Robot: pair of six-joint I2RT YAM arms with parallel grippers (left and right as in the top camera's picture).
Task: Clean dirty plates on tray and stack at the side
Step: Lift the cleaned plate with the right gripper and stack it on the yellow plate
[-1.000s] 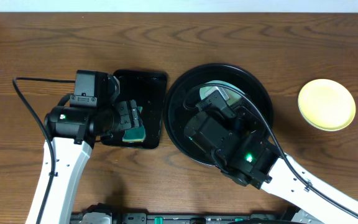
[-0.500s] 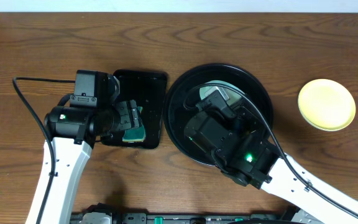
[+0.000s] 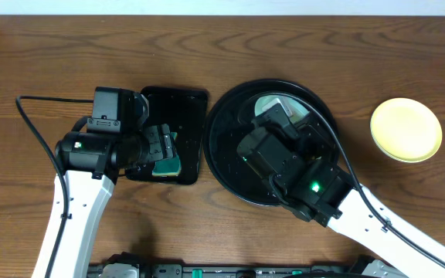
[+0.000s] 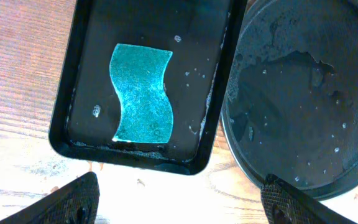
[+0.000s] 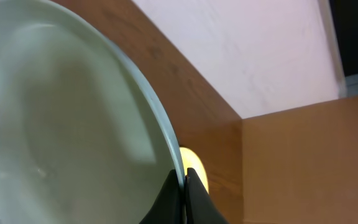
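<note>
Plate [image 5: 73, 124] rim pinched between right jaws over tray [image 3: 221, 147].

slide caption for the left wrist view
Open left gripper over a teal sponge in the rectangular tray, round tray alongside.

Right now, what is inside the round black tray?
Water droplets; one pale blue-green plate is held above the tray, pinched at its rim by the right gripper. The right arm covers the middle of the tray; anything beneath is hidden.
</note>
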